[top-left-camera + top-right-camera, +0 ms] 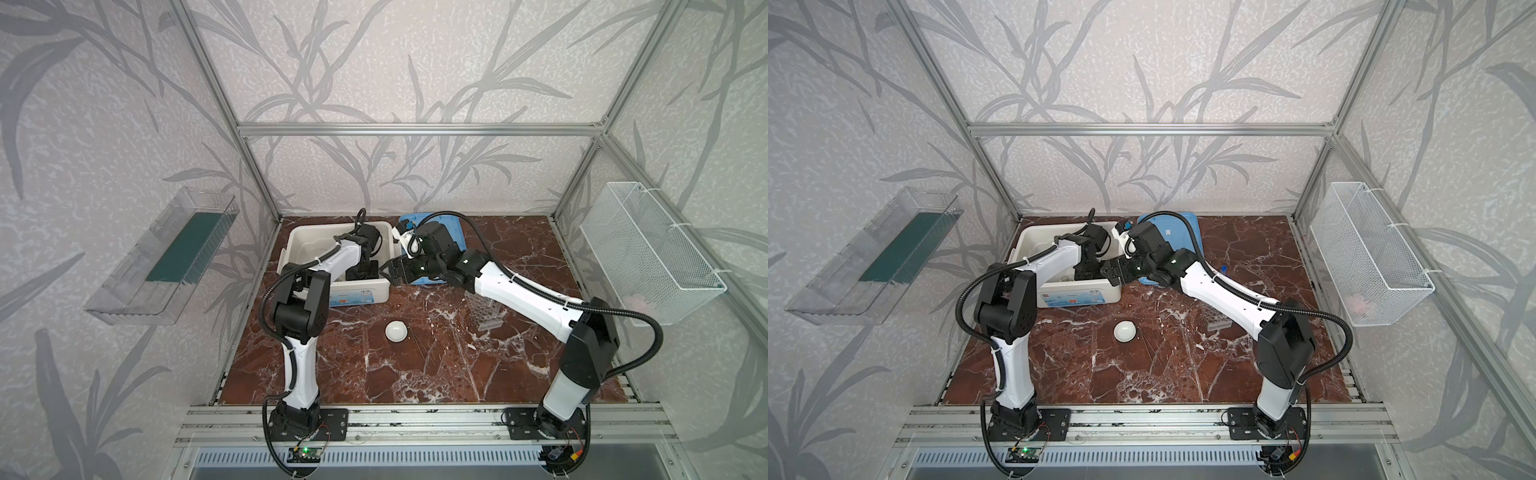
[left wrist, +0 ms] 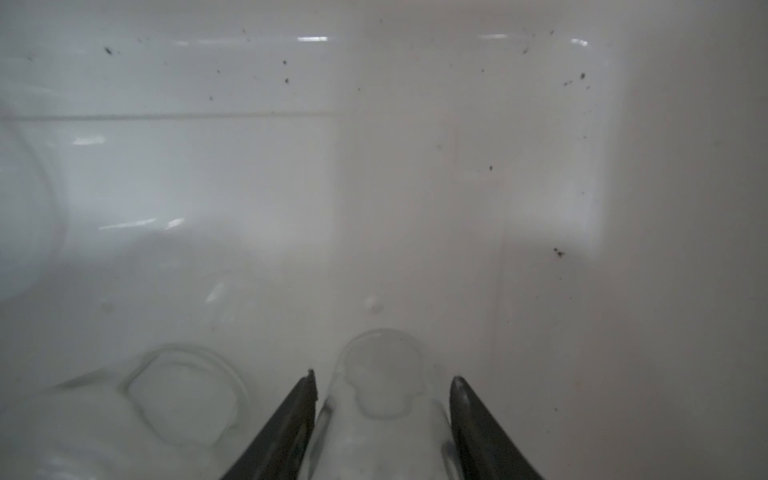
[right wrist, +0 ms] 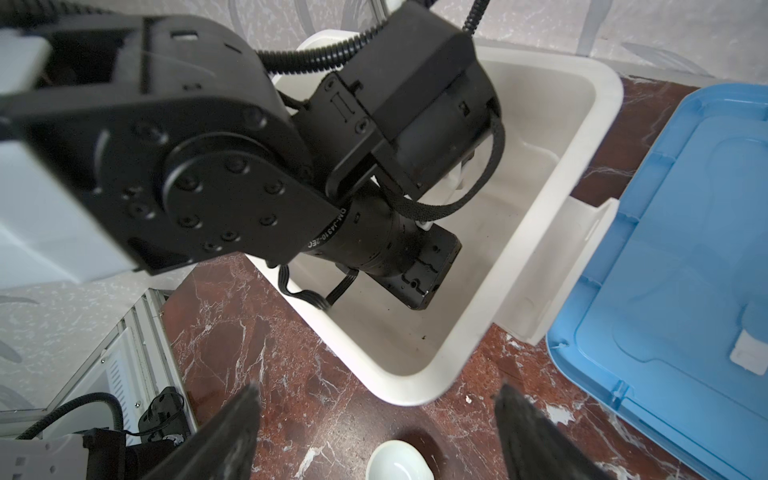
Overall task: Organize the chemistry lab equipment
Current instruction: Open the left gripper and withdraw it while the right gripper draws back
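Straddling a clear flask [image 2: 382, 415] inside the box [image 2: 249, 174], the left tool [image 2: 384, 376] is clamped or loose, I cannot tell: light, slick, brittle glass, best pinched gently at the neck; right tool [image 3: 378, 388] gapes empty.

From the dish [image 1: 396, 331], you've the box [image 1: 360, 291] at eleven o'clock, the lid [image 1: 1183, 232] at one, the rack [image 1: 485, 318] at three. Inside the box, a flask [image 2: 380, 395] sits beside perhaps a beaker [image 2: 183, 399].
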